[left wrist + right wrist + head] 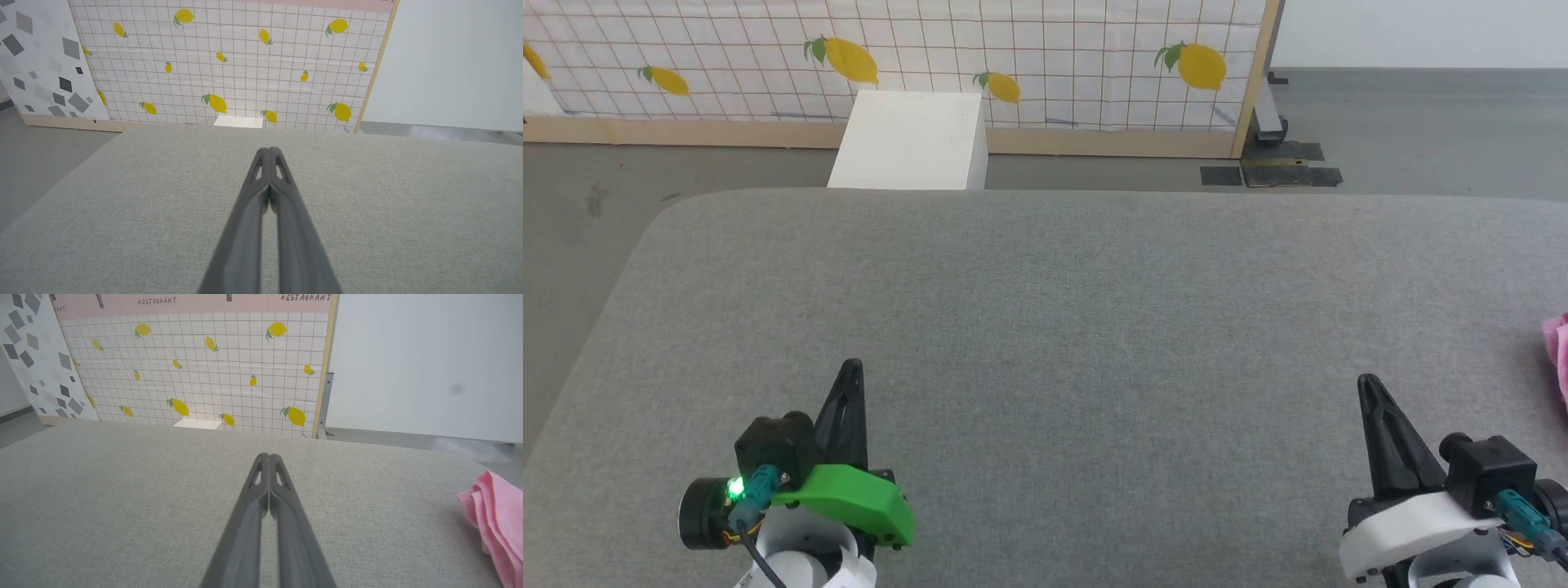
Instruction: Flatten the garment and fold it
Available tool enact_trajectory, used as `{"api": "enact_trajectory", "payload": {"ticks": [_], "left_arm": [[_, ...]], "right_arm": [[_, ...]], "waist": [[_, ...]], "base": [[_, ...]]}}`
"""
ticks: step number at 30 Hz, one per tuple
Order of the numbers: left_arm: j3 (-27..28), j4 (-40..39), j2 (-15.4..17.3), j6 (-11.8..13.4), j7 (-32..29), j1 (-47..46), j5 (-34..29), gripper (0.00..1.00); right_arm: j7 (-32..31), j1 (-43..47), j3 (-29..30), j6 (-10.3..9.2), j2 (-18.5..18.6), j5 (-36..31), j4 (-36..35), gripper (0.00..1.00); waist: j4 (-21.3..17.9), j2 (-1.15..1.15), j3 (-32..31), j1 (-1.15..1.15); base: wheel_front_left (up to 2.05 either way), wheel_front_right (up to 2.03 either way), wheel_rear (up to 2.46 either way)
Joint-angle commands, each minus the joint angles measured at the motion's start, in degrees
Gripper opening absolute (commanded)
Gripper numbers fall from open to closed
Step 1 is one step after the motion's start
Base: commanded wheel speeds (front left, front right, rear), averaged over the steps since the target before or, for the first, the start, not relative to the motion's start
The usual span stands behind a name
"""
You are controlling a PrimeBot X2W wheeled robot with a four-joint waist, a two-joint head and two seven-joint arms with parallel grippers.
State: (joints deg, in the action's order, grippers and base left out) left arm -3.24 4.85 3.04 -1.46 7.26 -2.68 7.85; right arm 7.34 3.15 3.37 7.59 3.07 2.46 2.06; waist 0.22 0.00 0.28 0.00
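Observation:
The pink garment [1558, 351] lies bunched at the far right edge of the grey cushioned surface [1078, 310], cut off by the head view's border. In the right wrist view the garment [496, 520] shows as a crumpled pink heap at the right edge. My right gripper [1368, 384] is shut and empty, a short way left of the garment; its fingertips [268, 456] meet above bare grey fabric. My left gripper [851, 367] is shut and empty at the lower left, fingertips [269, 150] together over the surface.
A white box [911, 140] stands on the floor just beyond the surface's far edge. Behind it runs a lemon-patterned grid panel [915, 57] with a wooden frame. Grey floor [580, 212] lies to the left of the surface.

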Motion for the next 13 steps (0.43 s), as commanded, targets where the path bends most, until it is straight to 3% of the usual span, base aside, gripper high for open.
{"api": "enact_trajectory", "payload": {"ticks": [1, 13], "left_arm": [[0.27, -0.53, -0.08, 0.32, -0.29, 0.98, -1.16, 0.00], [0.87, -1.39, -0.10, 0.55, -1.68, 1.32, -2.49, 0.00]], "right_arm": [[-0.42, -1.06, -0.26, -0.05, -0.10, -0.56, -0.44, 0.00], [-1.80, -1.47, -0.88, -0.06, -0.12, -0.93, -0.76, 0.00]], "waist": [[0.00, 0.00, -0.01, 0.00], [-0.05, 0.00, -0.06, 0.00]], "base": [[0.00, 0.00, 0.00], [0.00, 0.00, 0.00]]}}
